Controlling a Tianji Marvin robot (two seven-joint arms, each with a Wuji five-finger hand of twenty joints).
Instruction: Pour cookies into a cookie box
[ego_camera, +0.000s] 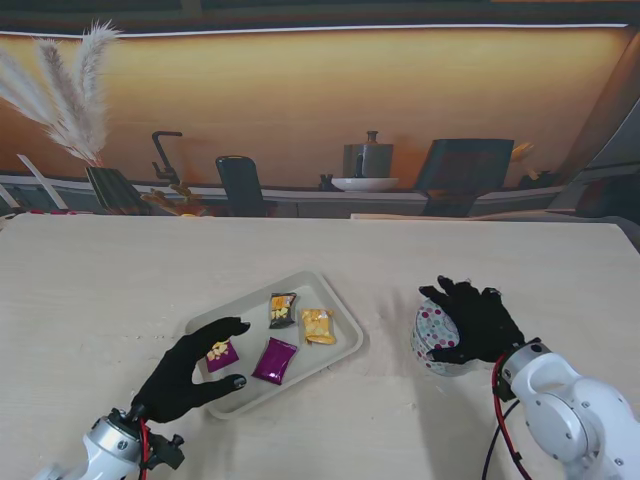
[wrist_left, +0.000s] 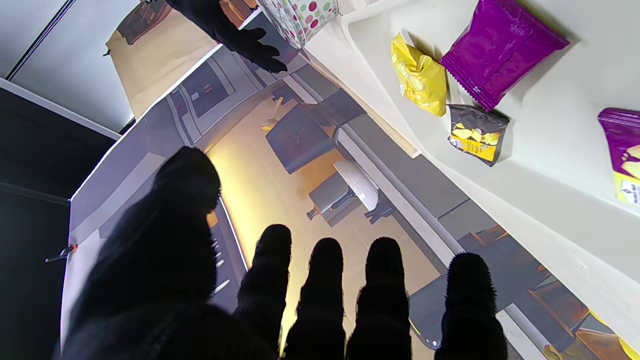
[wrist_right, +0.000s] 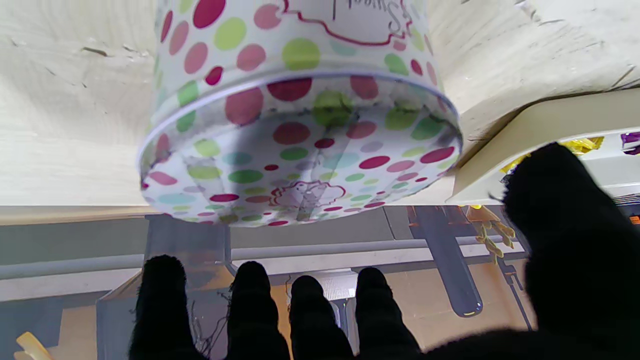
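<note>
Stand view: nearest to the camera, the left hand (ego_camera: 192, 377) is seen over the near left end of the tray (ego_camera: 345, 322), fingers spread apart and nothing held. Four cookie packets are laid in the tray: a purple packet with yellow print (ego_camera: 221, 353) under the fingertips, a plain purple packet (ego_camera: 275, 360), a yellow packet (ego_camera: 318, 326) and a dark packet (ego_camera: 282, 310) farther away. Their print cannot be read. To the right, the polka-dot cookie box (ego_camera: 433, 331) is covered by the right hand (ego_camera: 475, 320), fingers draped over its lid; a firm grasp cannot be confirmed. On the box's side label, partly cropped, the cursive word "Sweet" is shown upside down.
</note>
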